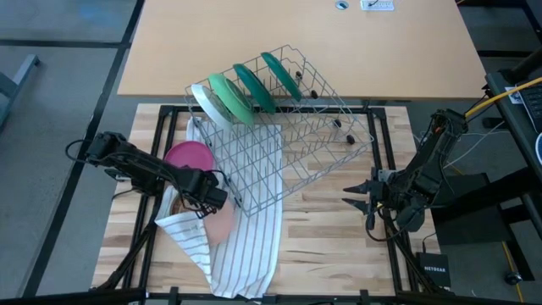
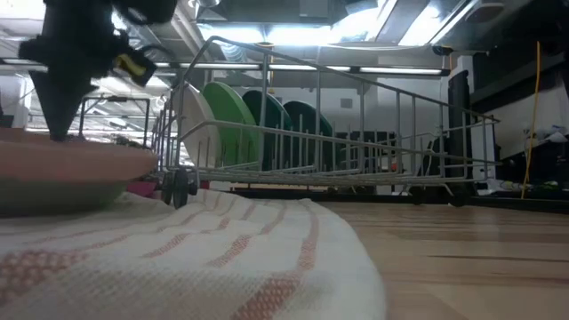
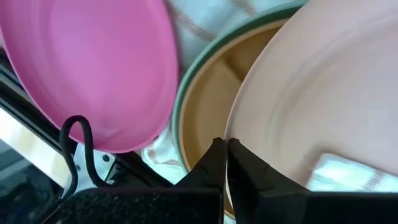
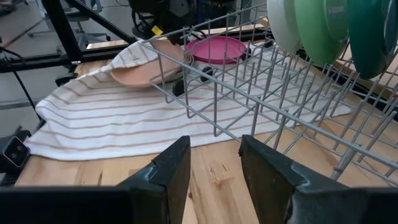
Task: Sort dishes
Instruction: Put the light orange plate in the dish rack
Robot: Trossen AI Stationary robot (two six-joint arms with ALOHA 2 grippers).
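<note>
My left gripper (image 1: 207, 193) hangs over the white striped cloth (image 1: 246, 246), pointing steeply down and shut on a peach-pink plate (image 3: 311, 93). Under that plate sits a green-rimmed bowl with a brown-orange inside (image 3: 208, 93). Beside it a magenta plate (image 1: 188, 157) lies flat on the cloth. Light green and dark green plates (image 1: 241, 89) stand on edge in the wire rack (image 1: 296, 144). My right gripper (image 1: 357, 196) waits open near the table's right side, level, facing the rack. My left gripper pinches the peach-pink plate's rim (image 3: 233, 130) between its two shut fingers, coming from above and pointing steeply down. In the low view the plate (image 2: 71, 158) lies about level over the bowl (image 2: 53, 191). Whether it hangs clear of the bowl, I cannot tell.
The wire rack lies slantwise across the table's middle, its near corner on the cloth. Bare wood (image 1: 330, 237) shows between the cloth and my right gripper. A tan table (image 1: 296, 42) stands beyond the far edge.
</note>
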